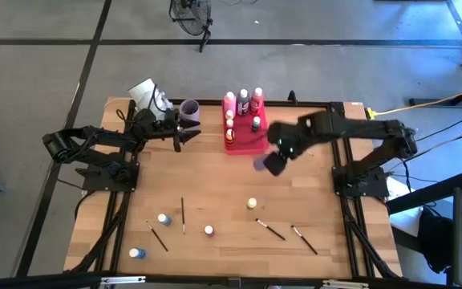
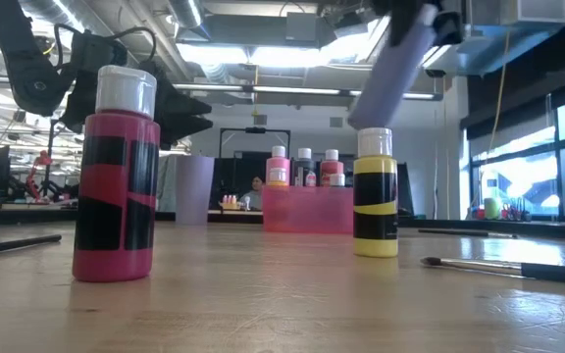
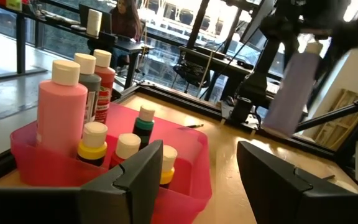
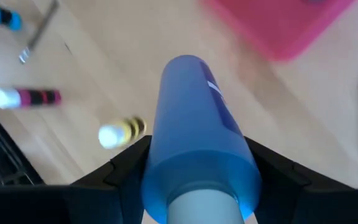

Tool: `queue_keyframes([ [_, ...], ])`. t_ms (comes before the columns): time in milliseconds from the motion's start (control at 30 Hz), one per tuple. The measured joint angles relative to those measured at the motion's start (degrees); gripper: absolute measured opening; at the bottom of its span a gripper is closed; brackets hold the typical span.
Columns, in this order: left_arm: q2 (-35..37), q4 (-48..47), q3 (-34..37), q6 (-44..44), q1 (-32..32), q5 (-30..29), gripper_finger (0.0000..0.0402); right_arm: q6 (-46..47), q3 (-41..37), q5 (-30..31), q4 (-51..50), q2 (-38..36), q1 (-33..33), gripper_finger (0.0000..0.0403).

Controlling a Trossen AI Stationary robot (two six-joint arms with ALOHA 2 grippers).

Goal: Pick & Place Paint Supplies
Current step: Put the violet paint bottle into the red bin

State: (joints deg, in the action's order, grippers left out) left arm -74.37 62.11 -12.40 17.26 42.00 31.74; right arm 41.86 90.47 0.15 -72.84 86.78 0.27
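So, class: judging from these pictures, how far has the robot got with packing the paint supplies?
Done: several bottles already stand in the pink tray. In hand: the right pincer holds a purple bottle in the air near the tray. Left: loose bottles, such as the yellow one and two blue ones, and five brushes on the table. The left pincer waits open beside the lilac cup.
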Motion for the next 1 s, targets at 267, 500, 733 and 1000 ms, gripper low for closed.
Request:
queue_keyframes([
  [267,0.0,0.0,0.0,-1.2,0.0,0.1,0.0203,-9.2,4.6,-6.4,5.9,3.9,-9.3,0.0216],
  [500,0.0,0.0,0.0,-2.0,0.0,0.1,0.0203,-14.9,19.8,-5.8,-5.7,15.2,-13.6,0.0216],
  [733,0.0,-0.1,0.0,-2.0,0.0,0.1,0.0203,-17.0,34.4,-4.7,-17.4,24.9,-20.0,0.0216],
  [1000,0.0,-0.7,0.0,-2.2,0.0,0.1,0.0203,-18.9,34.1,-7.6,-17.2,29.5,-24.3,0.0216],
])
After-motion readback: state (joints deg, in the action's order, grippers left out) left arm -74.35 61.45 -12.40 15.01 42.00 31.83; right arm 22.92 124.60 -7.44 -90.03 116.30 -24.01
